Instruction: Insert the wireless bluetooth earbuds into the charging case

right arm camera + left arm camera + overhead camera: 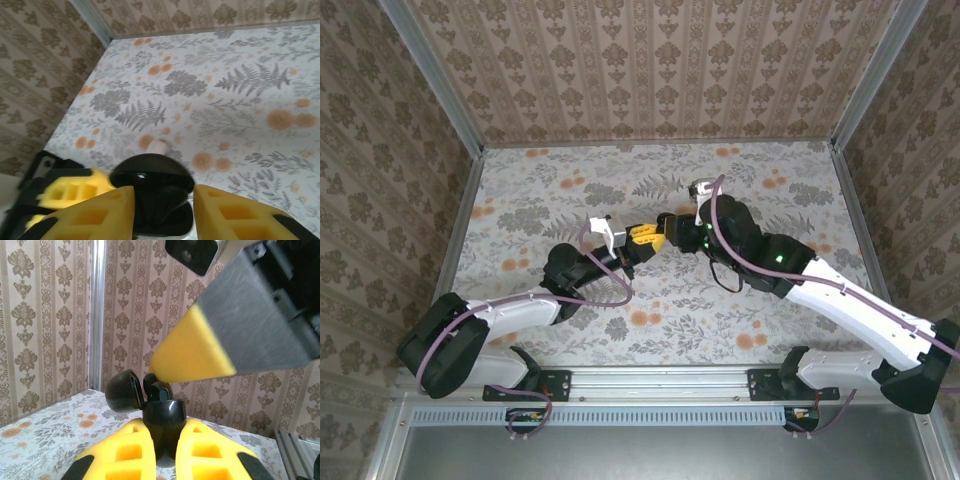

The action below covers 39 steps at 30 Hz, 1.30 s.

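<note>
The charging case point(164, 427) is glossy black here, not white. It stands upright with my left gripper point(165, 432) shut on its body and its hinged lid point(122, 391) swung open to the left. A black earbud point(161, 391) sticks up out of the case's top. One yellow fingertip point(192, 352) of my right gripper hangs just above that earbud. In the right wrist view my right gripper point(164, 200) straddles the case, its fingers apart, with the domed lid point(151, 172) beyond them. Both grippers meet at mid-table point(655, 238). The second earbud is hidden.
A small pale rounded thing point(159, 146) lies on the floral tabletop point(240, 100) just beyond the case. Patterned walls with metal corner posts point(460, 110) enclose the table on three sides. The left gripper's yellow fingers point(70, 192) show at the left of the right wrist view.
</note>
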Tool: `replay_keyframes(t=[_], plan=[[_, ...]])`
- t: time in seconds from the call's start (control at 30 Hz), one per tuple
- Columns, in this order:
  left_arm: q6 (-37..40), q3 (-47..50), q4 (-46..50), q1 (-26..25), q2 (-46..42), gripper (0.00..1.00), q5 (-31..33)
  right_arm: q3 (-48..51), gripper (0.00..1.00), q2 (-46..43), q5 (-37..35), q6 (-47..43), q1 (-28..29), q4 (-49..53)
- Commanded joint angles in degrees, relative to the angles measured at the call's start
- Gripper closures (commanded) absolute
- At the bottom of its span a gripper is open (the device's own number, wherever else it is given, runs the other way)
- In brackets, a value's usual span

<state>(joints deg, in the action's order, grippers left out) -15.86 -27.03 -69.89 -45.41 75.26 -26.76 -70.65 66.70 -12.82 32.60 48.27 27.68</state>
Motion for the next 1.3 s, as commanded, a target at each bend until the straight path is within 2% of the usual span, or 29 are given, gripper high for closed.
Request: replay_keyframes(t=[0.0,0.17,0.33,0.5,0.73,1.27], plan=[[-0.3,-0.8,-2.2,-0.5,-1.2,1.00,-0.9,-4.2,0.60,0.7,7.0,2.7,-1.2,4.2],[-0.4,-0.5,-2.3,-0.5,-1.6,1.00,-1.2,-5.6,0.55,1.5,11.7,4.7,-2.3,4.6],[-0.5,-0.2,-2.3,-0.5,-2.2,1.00,-1.4,-5.9,0.55,0.5,12.4,6.0,-3.5,5.3],[-0.6,-0.1,-2.3,-0.5,-2.5,1.00,-3.2,-5.1,0.64,-0.6,15.4,6.3,-6.3,5.4],[-1.2,-0.9,-2.3,-0.4,-2.1,1.00,-5.2,-3.9,0.71,-0.8,19.5,7.3,-8.8,4.5],[-1.3,-1.4,-2.3,-0.3,-2.3,1.00,-5.8,-1.8,0.76,-0.3,21.7,6.8,-10.4,6.6]])
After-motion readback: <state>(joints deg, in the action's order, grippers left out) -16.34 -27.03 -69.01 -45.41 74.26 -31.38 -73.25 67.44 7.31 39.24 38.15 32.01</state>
